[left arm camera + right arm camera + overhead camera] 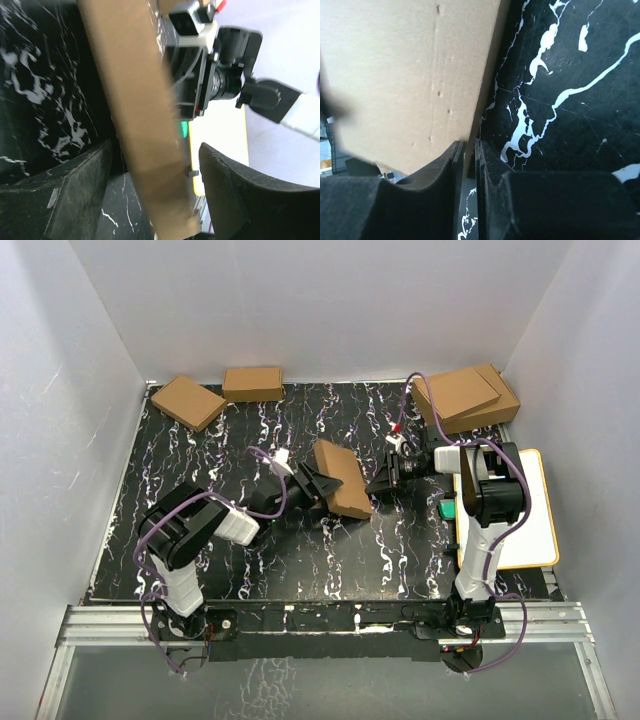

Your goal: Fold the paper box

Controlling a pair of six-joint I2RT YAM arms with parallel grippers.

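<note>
The paper box [342, 478] is a thin brown cardboard slab standing tilted on the black marbled table [300, 550], between my two arms. My left gripper [318, 485] reaches it from the left. In the left wrist view the paper box [145, 125] runs between the fingers [75, 190] of the open left gripper [155, 147], with a gap on each side. My right gripper [378, 490] comes from the right. In the right wrist view the right gripper [469, 145] is nearly shut beside the paper box [405, 75].
Two small brown boxes [188, 401] [253, 383] lie at the back left. Two larger stacked brown boxes [467, 397] sit at the back right. A white board with an orange rim [525, 515] lies at the right edge, beside the right arm. White walls enclose the table.
</note>
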